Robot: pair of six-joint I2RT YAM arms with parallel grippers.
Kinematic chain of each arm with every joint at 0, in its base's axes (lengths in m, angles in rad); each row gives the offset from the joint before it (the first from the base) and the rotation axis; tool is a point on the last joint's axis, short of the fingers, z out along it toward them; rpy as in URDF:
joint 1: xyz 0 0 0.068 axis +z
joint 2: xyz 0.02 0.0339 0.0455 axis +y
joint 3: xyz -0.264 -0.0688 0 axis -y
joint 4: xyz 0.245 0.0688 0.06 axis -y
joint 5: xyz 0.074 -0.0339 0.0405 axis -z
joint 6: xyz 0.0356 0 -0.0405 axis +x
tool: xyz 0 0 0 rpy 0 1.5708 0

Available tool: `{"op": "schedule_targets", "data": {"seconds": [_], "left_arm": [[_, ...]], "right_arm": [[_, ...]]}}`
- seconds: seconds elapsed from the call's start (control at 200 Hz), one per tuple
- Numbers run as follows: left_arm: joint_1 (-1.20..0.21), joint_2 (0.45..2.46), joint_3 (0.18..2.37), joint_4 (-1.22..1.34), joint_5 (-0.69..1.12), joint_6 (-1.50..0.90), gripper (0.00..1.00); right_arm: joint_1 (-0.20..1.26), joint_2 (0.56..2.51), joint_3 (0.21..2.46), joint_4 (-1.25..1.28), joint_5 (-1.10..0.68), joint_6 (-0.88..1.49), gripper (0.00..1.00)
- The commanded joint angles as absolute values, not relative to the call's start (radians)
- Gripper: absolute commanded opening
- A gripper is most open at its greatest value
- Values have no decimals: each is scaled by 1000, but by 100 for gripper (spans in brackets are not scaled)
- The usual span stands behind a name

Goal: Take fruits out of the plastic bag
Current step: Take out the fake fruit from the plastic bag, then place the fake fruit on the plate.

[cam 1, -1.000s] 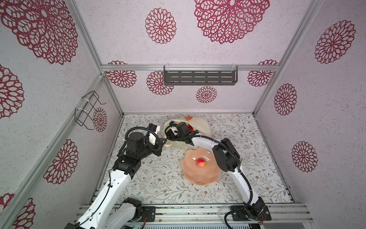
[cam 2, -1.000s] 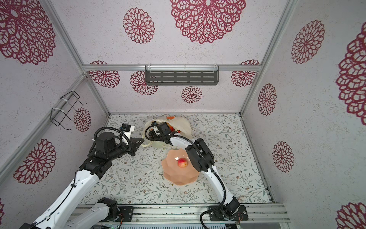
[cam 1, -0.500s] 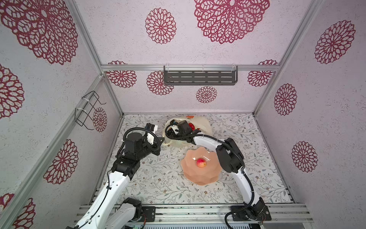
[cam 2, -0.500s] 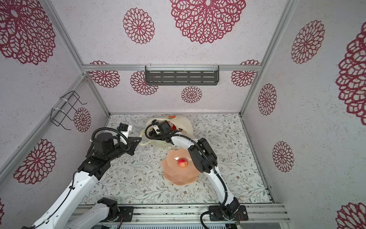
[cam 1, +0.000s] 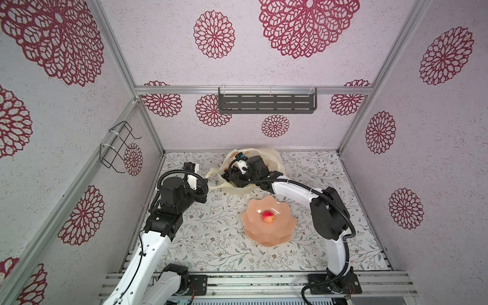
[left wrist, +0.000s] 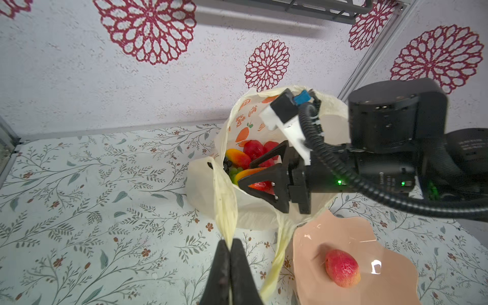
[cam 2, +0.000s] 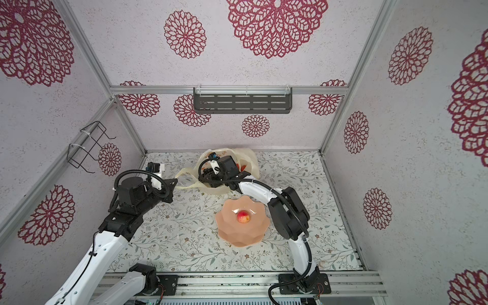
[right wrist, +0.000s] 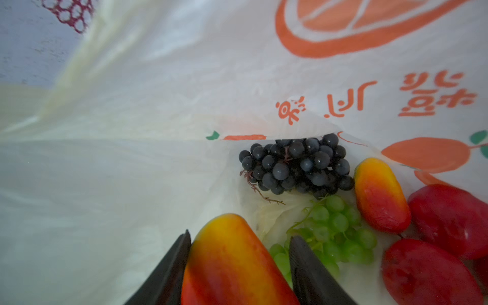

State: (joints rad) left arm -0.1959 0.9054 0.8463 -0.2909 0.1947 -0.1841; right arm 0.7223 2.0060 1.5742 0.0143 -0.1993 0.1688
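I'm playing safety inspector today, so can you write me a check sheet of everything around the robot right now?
Surface: flowery table cover, lying flat.
Job's things: plastic bag open near the back wall. Inside it are dark grapes, green grapes, a second mango and red fruits. One fruit lies in the pink bowl.
Clutter: nothing seen.
Grippers: left gripper shut on a bag handle. Right gripper is inside the bag, shut on a red-yellow mango.
Cables: black ribbed hoses run along both arms; none looks snagged.
Surroundings: flower-print walls, grey shelf, wire basket.
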Motion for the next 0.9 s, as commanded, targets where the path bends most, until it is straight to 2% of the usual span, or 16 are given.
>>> {"op": "schedule_targets", "data": {"seconds": [0.0, 0.215, 0.53, 0.896], "left_arm": [[-190, 909, 850, -279, 213, -183, 0], [-190, 924, 854, -280, 247, -191, 0], [-190, 936, 861, -289, 264, -195, 1], [-190, 939, 862, -290, 246, -187, 1]], "right_arm": [[714, 1894, 1488, 179, -268, 224, 41], [700, 1797, 1388, 263, -293, 263, 41], [662, 1752, 1254, 489, -360, 375, 42], [650, 1657, 1273, 353, -245, 236, 42]]}}
